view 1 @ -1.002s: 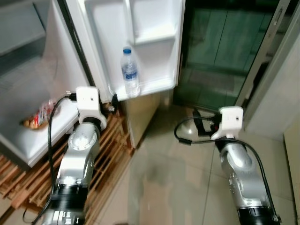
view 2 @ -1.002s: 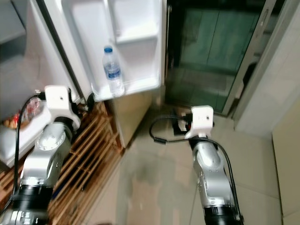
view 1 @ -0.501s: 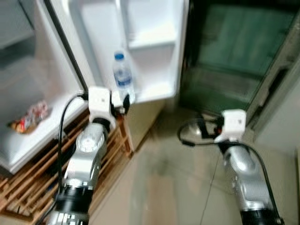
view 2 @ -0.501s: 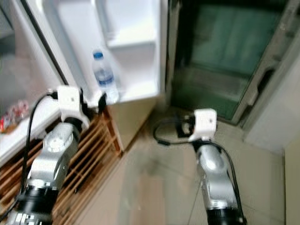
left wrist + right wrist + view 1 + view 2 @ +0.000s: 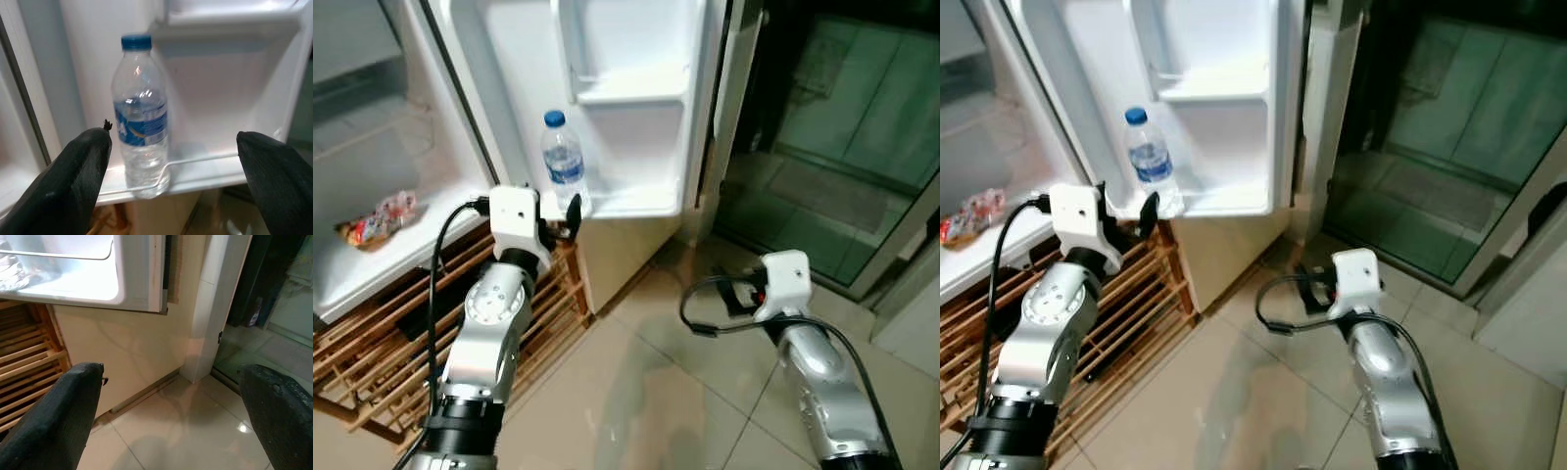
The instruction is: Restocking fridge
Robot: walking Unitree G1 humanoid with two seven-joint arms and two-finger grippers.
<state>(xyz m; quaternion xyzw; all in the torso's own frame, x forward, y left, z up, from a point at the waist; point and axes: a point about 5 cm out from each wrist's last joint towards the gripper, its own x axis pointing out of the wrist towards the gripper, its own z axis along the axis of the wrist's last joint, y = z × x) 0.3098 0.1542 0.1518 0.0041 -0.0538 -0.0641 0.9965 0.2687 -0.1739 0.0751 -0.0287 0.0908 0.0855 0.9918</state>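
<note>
Open fridge door (image 5: 636,59) seen from above. Clear water bottle (image 5: 142,117) with blue cap standing upright at the hinge-side end of the lowest door shelf (image 5: 636,203), behind its wire rail. Left gripper (image 5: 171,166) raised just before the bottle, fingers spread wide, holding nothing. Right gripper (image 5: 171,411) low over the tiled floor (image 5: 646,392), fingers also wide apart. Snack packet (image 5: 378,217) lying on an inner fridge shelf.

bottle (image 5: 564,168) upright in fridge door (image 5: 636,108) lower shelf; left pincer (image 5: 558,211) just before it; snack packet (image 5: 378,216) on fridge shelf, left
</note>
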